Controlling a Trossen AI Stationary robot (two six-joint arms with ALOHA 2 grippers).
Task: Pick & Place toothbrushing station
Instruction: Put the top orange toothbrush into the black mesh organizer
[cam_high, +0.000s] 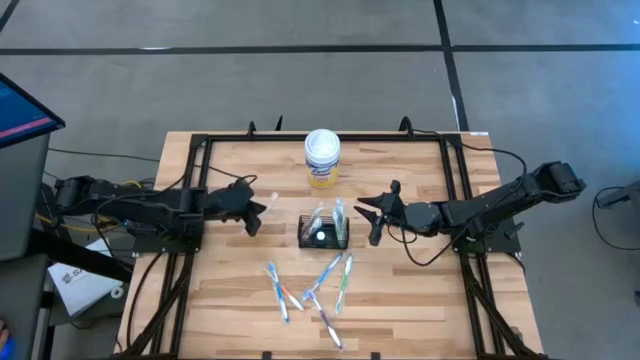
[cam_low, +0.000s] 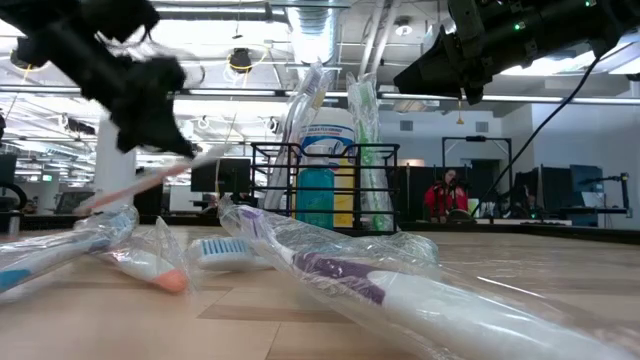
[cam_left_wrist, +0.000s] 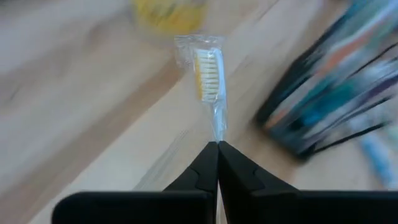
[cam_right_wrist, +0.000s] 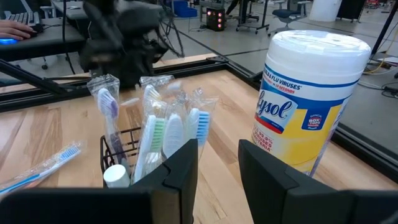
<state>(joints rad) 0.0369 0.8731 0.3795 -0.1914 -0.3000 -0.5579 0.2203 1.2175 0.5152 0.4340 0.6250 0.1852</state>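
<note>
The toothbrushing station, a black wire-mesh holder (cam_high: 323, 233), stands at the table's middle with several wrapped toothbrushes upright in it. To its left my left gripper (cam_high: 256, 213) is shut on a clear-wrapped toothbrush (cam_left_wrist: 209, 74) with yellow-white bristles. The brush shows in the low view as a pale stick (cam_low: 150, 180). To the holder's right my right gripper (cam_right_wrist: 217, 163) hovers open with nothing between its fingers; it also shows in the high view (cam_high: 374, 216). My left gripper pinches the wrapped toothbrush's neck (cam_left_wrist: 217, 127), just below the bristle head, between its two fingertips. The brush runs on in line with the fingers, head pointing away toward the holder. It is lifted clear of the table, slanting, its handle end lower (cam_low: 95, 200).
A white canister with a yellow label (cam_high: 322, 158) stands just beyond the holder. Several loose wrapped toothbrushes (cam_high: 312, 288) lie on the wood toward the near edge. A black frame (cam_high: 200, 140) borders the table. People sit at desks in the room behind (cam_low: 445, 195).
</note>
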